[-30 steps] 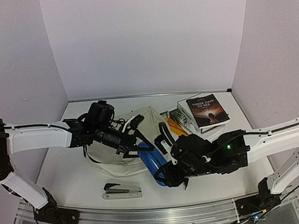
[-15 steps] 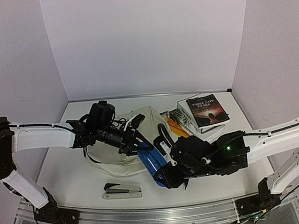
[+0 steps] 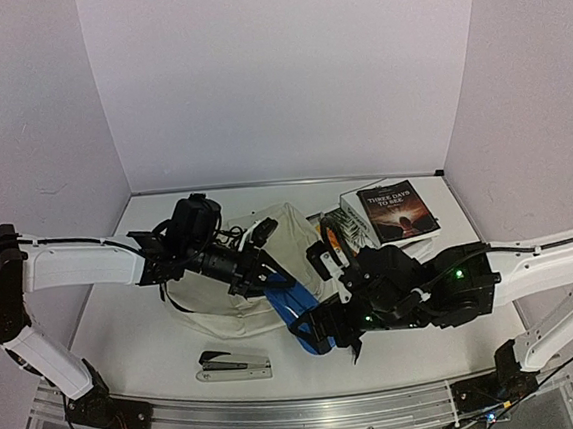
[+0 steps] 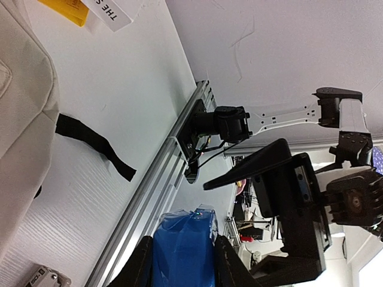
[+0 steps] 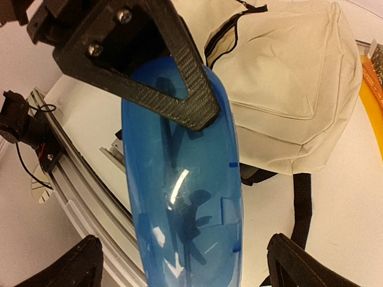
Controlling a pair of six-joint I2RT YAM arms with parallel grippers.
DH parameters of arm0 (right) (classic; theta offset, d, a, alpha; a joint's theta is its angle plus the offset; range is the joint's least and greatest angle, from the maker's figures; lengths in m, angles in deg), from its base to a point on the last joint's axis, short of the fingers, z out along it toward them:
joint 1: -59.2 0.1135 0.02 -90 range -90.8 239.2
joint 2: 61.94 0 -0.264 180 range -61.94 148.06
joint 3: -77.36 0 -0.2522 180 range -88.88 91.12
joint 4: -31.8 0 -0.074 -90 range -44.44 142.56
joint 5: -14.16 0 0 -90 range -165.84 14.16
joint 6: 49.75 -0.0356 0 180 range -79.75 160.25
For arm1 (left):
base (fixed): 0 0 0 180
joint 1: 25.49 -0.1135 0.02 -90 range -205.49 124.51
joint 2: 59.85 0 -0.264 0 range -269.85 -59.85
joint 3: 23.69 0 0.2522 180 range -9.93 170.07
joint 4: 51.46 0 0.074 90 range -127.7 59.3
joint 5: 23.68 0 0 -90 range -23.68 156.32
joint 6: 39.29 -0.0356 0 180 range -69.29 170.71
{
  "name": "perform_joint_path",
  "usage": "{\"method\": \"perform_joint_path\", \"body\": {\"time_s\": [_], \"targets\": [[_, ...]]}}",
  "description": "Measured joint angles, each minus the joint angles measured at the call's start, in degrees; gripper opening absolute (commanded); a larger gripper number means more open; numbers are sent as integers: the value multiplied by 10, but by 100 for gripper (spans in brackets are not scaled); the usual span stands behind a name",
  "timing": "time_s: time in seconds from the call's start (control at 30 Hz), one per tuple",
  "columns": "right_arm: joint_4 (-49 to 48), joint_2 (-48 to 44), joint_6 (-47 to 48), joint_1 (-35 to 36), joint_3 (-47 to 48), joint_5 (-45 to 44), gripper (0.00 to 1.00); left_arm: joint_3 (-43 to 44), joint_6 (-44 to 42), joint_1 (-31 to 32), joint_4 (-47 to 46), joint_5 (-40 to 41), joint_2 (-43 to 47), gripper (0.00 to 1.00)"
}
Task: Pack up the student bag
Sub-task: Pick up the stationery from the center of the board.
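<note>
**Left gripper clamped on the blue case at the student bag; right gripper spread wide**

From above, we see the student bag (image 3: 290, 236) lying on the white table (image 3: 126, 329), a little left of centre, with the left arm partly covering its cream fabric. The left gripper (image 3: 272, 281) reaches over the bag's near right corner. It is clamped on the upper end of a blue case (image 3: 297, 314), which slants toward the near edge. The right gripper (image 3: 324, 330) sits at the case's lower end with its fingers spread. A stapler (image 3: 234, 364) lies near the front rail (image 3: 284, 415), apart from the bag. A stack of books (image 3: 392, 215) rests at the far right, with yellow and orange items (image 3: 337, 242) between it and the bag.

In the left wrist view, the left gripper's own fingers (image 4: 230, 266) press against both sides of the blue case at the bottom edge. The bag fills the left edge, and a black strap (image 4: 96, 146) trails from it across the table. The rail runs diagonally past, carrying the right arm's base (image 4: 224, 125).

In the right wrist view, the translucent case fills the middle, and one black finger of the left gripper presses on its upper end. The right gripper's own fingers (image 5: 72, 269) stand well apart on either side of the case, and neither touches it. The bag lies beyond the case at the upper right, with a black zipper (image 5: 230, 33) running along its top. We cannot tell whether the case touches the bag.
</note>
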Motion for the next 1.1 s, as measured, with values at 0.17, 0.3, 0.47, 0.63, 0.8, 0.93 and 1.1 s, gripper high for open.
{"method": "perform_joint_path", "body": {"time_s": [0.17, 0.3, 0.47, 0.63, 0.8, 0.93, 1.1], "targets": [[0, -24, -17, 0, 0, -21, 98, 0, 2, -4, 1, 32, 1, 23], [0, -30, -42, 0, 0, -44, 98, -9, 11, -27, 2, 69, 15, 24], [0, -29, -69, -5, 3, -70, 98, -33, 32, -81, 8, 117, 59, 24], [4, -9, -84, -31, 23, -86, 98, -59, 37, -139, 47, 175, 118, 25], [21, 70, -89, -62, 85, -108, 97, -77, 33, -199, 115, 243, 203, 27], [37, 162, -82, -75, 160, -119, 95, -90, 30, -250, 160, 278, 262, 27], [61, 284, -69, -90, 263, -126, 97, -94, 24, -286, 194, 293, 283, 28]]}}
